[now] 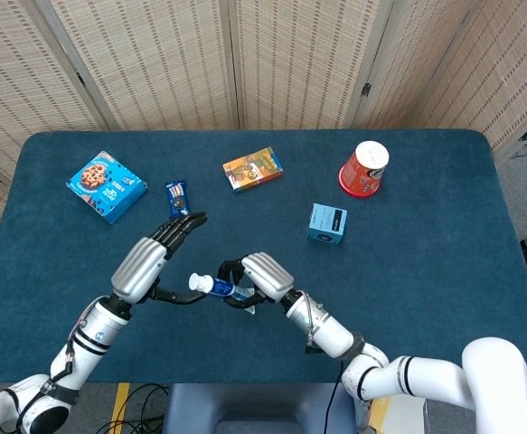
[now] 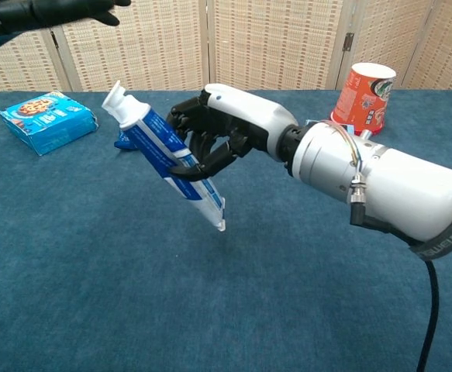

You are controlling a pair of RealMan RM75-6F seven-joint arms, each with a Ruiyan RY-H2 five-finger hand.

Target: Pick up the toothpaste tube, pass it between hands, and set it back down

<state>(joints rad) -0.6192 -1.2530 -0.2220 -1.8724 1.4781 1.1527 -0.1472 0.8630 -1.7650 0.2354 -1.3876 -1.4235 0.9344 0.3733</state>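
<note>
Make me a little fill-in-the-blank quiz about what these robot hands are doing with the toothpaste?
1. The toothpaste tube is held by the robot's ____ hand.
2. The tube's white cap points toward the robot's ____ hand.
3. The left hand has its fingers spread and holds ____.
4. The red cup stands on the ____ table.

Missing words: right; left; nothing; blue
</note>
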